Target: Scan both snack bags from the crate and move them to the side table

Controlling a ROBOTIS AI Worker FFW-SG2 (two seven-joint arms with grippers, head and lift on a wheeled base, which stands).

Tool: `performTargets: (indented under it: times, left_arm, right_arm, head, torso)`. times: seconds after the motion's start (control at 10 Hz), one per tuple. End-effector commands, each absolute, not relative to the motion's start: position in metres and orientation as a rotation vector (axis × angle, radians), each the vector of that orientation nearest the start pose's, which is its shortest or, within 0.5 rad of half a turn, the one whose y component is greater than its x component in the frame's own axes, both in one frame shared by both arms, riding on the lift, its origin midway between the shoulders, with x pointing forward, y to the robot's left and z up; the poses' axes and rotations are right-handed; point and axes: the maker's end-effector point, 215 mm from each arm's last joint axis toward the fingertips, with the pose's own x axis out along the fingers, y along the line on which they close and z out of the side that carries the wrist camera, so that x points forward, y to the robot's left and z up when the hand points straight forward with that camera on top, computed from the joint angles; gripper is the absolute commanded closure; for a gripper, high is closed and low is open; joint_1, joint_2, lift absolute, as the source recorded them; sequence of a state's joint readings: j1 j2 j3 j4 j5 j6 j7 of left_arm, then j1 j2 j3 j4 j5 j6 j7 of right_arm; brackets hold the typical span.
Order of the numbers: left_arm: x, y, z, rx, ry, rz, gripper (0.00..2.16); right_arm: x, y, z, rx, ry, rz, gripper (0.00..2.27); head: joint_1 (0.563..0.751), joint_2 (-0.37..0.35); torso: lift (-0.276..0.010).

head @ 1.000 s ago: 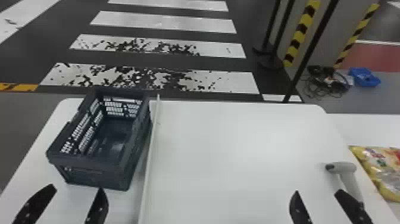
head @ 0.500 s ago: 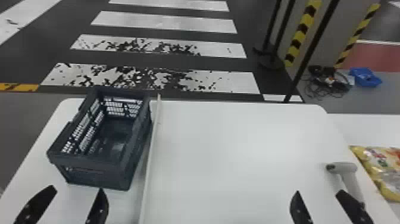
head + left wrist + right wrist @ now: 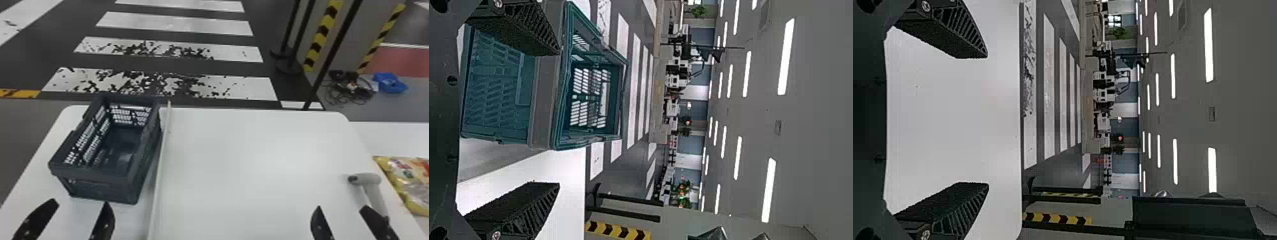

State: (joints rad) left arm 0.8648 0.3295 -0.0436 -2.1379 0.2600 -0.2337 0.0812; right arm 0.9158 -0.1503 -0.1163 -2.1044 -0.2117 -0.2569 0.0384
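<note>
Left hand (image 3: 80, 206) and right hand (image 3: 341, 210) held open; flat yellow plastic snack bag (image 3: 411, 182) laid on white side tabletop (image 3: 389, 137), near grey pistol-shaped scanner (image 3: 368, 179).

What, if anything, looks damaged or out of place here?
Nothing looks spilled. The nearer crosswalk stripes are blotched with dark patches, as if worn, and black cables lie tangled on the floor, far right.

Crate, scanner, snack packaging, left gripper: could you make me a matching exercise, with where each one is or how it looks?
1. Crate
2. Scanner
3. Snack packaging
4. Left gripper

A. Yellow, on the side table
B. Open, at the crate's near side
C. Empty, on the main table's left
D. Light grey, near the main table's right edge

1-C, 2-D, 3-A, 4-B
</note>
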Motion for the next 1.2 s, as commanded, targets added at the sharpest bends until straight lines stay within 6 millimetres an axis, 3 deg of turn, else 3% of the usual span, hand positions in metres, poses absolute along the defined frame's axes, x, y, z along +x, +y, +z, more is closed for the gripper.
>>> performTargets:
  times: [0.0, 1.1]
  left_arm:
    - [0.332, 0.238, -0.364, -0.058, 0.101, -0.114, 0.06]
    - [0.332, 0.245, -0.367, -0.069, 0.109, -0.106, 0.06]
  right_arm:
    - [0.312, -0.292, -0.375, 0.018, 0.111, 0.003, 0.07]
    - [0.306, -0.282, -0.379, 0.032, 0.095, -0.010, 0.08]
  head:
    - [0.695, -0.100]
    - [0.695, -0.076]
  torso:
    - [-0.095]
    - [-0.095]
